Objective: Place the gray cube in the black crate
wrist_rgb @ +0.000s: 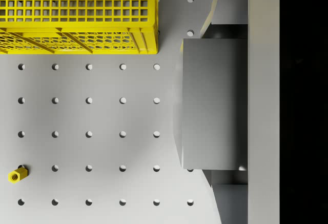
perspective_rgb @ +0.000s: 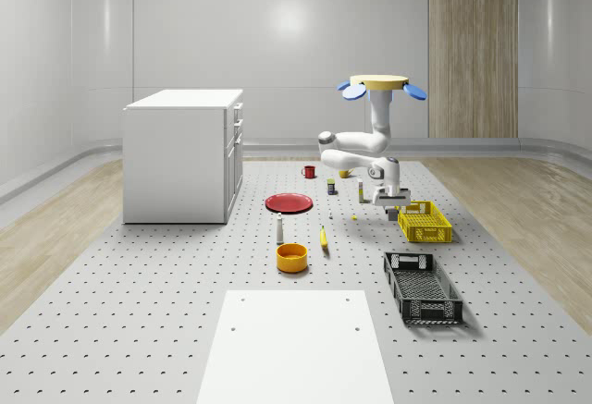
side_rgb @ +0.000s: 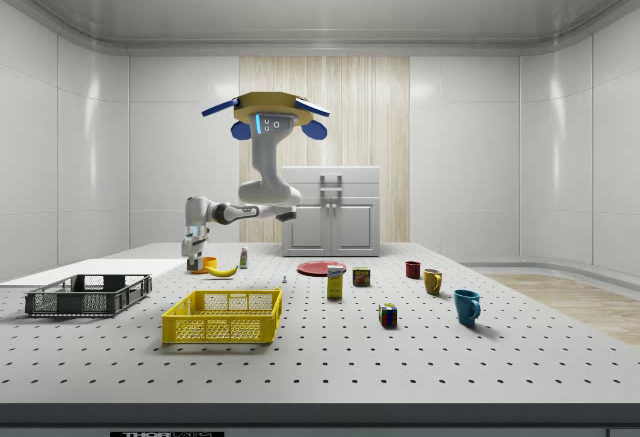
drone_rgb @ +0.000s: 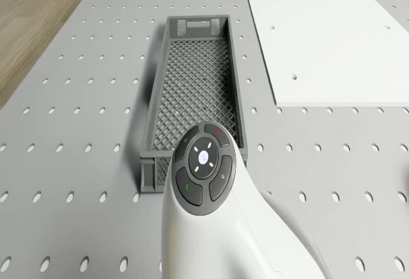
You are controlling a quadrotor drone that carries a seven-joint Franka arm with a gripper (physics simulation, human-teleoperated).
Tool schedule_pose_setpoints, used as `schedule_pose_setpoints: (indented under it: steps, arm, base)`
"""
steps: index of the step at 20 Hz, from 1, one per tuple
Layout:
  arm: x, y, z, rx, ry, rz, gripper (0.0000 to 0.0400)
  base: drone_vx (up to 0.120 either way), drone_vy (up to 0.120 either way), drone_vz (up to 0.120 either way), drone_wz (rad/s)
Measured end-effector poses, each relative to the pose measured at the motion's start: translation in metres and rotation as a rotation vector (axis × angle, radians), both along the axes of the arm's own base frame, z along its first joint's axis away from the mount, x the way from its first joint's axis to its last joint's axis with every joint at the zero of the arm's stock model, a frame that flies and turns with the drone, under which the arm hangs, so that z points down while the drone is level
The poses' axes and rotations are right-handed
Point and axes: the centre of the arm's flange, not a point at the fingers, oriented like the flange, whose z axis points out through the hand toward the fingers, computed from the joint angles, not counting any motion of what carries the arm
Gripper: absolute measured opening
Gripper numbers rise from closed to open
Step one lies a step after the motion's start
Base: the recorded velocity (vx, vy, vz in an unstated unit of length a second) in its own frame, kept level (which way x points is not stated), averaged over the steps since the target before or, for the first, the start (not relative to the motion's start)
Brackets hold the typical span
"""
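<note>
Wrist view showed my gripper (wrist_rgb: 215,103) clamped on the gray cube (wrist_rgb: 212,103), yellow crate (wrist_rgb: 77,14) at eleven o'clock. I hovered short of the black crate (drone_rgb: 192,94); releasing early would have dropped it outside

The desk (perspective_rgb: 139,330) is pale grey, dotted with a regular grid of dark holes, and carries a plain white panel (perspective_rgb: 296,348). The black crate (perspective_rgb: 422,286) has a fine mesh pattern, the yellow crate (perspective_rgb: 425,222) an open lattice, and the gray cube (wrist_rgb: 212,103) is a flat, unmarked grey. The drone (perspective_rgb: 383,83) has a tan top with blue rotors over a white arm (perspective_rgb: 356,145); the plate (perspective_rgb: 289,202) is red, the bowl (perspective_rgb: 291,257) orange-yellow, the cabinet (perspective_rgb: 182,154) white.
</note>
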Motion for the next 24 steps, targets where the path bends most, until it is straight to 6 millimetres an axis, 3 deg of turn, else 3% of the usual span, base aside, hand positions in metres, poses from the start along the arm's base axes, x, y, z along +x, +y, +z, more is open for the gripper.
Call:
schedule_pose_setpoints:
  steps: [3, 13, 17, 24]
  arm:
    - [0.0000, 0.0000, 0.0000, 0.000, 0.000, 0.000, 0.0251]
    - [0.0000, 0.0000, -0.0001, 0.000, 0.000, 0.000, 0.0251]
    - [0.0000, 0.0000, -0.0001, 0.000, 0.000, 0.000, 0.0251]
    - [0.0000, 0.0000, -0.0001, 0.000, 0.000, 0.000, 0.0251]
  base:
    - [0.120, 0.107, 0.000, 0.000]
    - [0.120, 0.000, 0.000, 0.000]
    - [0.120, 0.100, 0.000, 0.000]
    - [0.120, 0.000, 0.000, 0.000]
